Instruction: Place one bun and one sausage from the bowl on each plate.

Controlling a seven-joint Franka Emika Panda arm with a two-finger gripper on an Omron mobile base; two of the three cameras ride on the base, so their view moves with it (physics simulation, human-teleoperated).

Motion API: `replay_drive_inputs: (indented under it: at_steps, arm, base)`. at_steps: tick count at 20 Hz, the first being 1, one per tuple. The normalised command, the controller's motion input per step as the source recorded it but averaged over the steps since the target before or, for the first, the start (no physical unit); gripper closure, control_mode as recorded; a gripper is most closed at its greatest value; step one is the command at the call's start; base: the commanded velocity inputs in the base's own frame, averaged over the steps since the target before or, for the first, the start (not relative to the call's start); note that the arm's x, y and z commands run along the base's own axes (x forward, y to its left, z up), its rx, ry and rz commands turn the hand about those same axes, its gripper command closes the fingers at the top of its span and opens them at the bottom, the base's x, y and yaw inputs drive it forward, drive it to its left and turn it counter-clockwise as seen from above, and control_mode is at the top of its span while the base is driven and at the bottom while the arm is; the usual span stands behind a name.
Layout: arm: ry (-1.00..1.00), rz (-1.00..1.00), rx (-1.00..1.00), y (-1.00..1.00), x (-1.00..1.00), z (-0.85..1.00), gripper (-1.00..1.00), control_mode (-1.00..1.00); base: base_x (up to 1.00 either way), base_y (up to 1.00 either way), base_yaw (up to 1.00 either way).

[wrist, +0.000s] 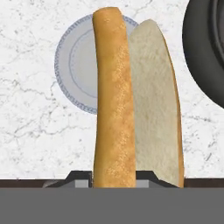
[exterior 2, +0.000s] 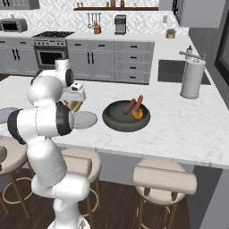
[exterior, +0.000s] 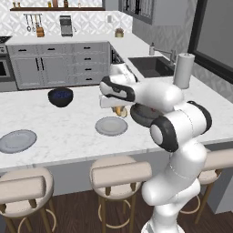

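gripper (exterior: 119,110) clamped on bun (wrist: 114,100) | nearest plate (wrist: 74,65) lies below, offset sideways (bun axis runs along fingers) | bowl (exterior 2: 117,120) beside

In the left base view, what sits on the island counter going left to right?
Light-grey plate → blue-black bowl → second light-grey plate → wide dark bowl, partly behind the arm → white paper-towel roll.

The glossy white jointed robot arm (exterior: 182,132) is built of rounded, bulbous plastic segments. Black rings (exterior: 166,133) band its joints well behind the pincer, and another dark collar (exterior: 119,89) sits nearer to it. A boxy white wrist block (exterior 2: 77,91) lies just behind the pincer. The thick white trunk (exterior 2: 62,188) widens downward.
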Motion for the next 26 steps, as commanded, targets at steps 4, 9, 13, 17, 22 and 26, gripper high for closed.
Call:
replay_drive_inputs:
  at_steps: [4,9,13,17,22,26]
  arm:
    - [-0.01,0.00,0.00,0.00,0.28,-0.52,1.00,-1.00]
    - [0.04,0.05,0.00,0.32,0.79,-0.42,1.00,-1.00]
    - [0.00,0.00,0.00,0.36,0.35,-0.49,1.00,-1.00]
    - [-0.01,0.01,0.00,0.02,0.58,-0.34,1.00,-1.00]
    - [-0.01,0.00,0.00,0.03,0.09,-0.26,1.00,-1.00]
    - [-0.03,0.00,0.00,0.16,0.04,-0.24,-1.00,-1.00]
  base:
    - [0.00,0.00,0.00]
    - [0.00,0.00,0.00]
    - [0.00,0.00,0.00]
    - [0.00,0.00,0.00]
    - [0.00,0.00,0.00]
    - [0.00,0.00,0.00]
